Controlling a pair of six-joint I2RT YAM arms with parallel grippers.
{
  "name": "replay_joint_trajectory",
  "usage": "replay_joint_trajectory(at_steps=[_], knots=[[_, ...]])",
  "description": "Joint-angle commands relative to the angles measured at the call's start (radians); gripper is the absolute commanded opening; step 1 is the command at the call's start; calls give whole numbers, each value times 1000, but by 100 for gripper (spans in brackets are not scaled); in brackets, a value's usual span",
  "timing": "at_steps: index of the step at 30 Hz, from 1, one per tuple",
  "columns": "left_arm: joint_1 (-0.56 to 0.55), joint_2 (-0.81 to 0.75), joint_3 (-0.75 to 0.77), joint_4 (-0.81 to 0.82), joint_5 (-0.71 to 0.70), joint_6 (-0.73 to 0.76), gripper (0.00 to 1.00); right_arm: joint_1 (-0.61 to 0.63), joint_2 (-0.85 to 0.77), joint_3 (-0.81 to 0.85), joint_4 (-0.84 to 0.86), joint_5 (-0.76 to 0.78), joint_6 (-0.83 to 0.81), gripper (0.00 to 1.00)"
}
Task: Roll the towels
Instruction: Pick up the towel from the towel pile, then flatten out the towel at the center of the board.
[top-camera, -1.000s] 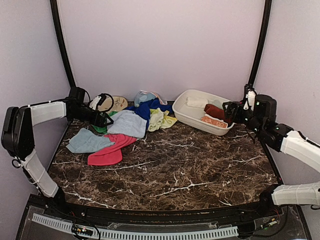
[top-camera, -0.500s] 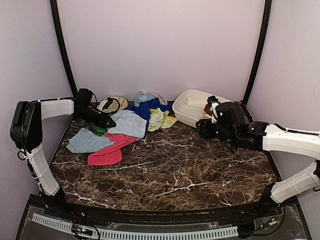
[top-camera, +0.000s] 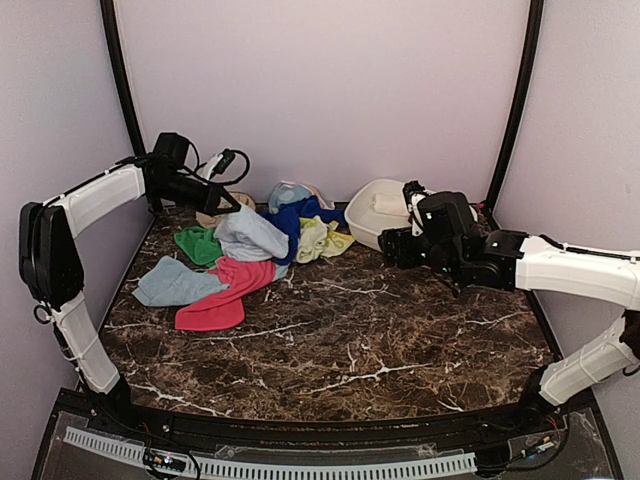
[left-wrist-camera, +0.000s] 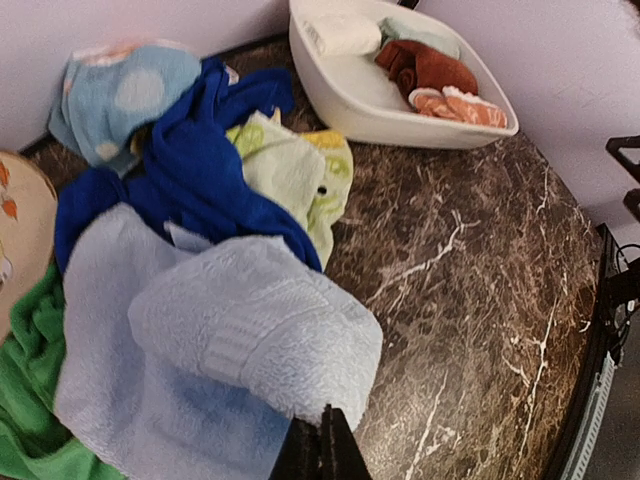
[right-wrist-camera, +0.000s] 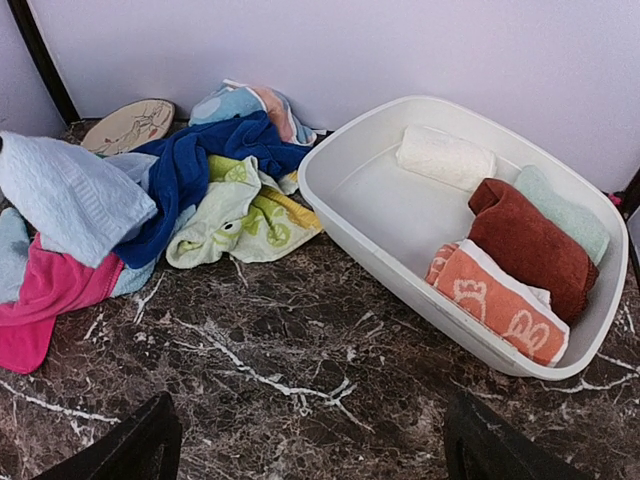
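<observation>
Hanging bunched from a narrow pinch, the pale blue towel (left-wrist-camera: 230, 330) seems the likeliest thing to go astray; the left gripper (left-wrist-camera: 322, 455) has its jaws closed tight on what looks like only a fold near one edge, so the cloth's weight could pull it free if the arm swings quickly; its lower part drapes against the royal blue towel (left-wrist-camera: 190, 170) and over the pink-red towel (top-camera: 222, 300), and terry clings to terry, so either neighbour may be dragged along and land tangled with it; set down crumpled as it now hangs, it would probably need spreading before any roll comes out even; relative to the gripper, the towel sits just ahead of and below the closed fingertips, raised at the back left of the marble table (top-camera: 380, 340) beside the heap, with the lime-yellow towel (left-wrist-camera: 290, 170) just beyond; well apart, the right gripper (right-wrist-camera: 310, 430) hovers wide open and holds nothing, facing the white basin (right-wrist-camera: 340, 215).
</observation>
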Motion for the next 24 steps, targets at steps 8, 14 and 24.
replay_joint_trajectory(at_steps=[8,14,24], knots=[[-137,-135,439,-171,-31,-38,0,6,-62,25,9,38,-26,89],[-193,-212,476,-15,-59,-145,0,4,-72,16,6,29,-21,90],[-255,-248,671,-45,-28,-162,0,2,-61,18,25,-7,-19,92]])
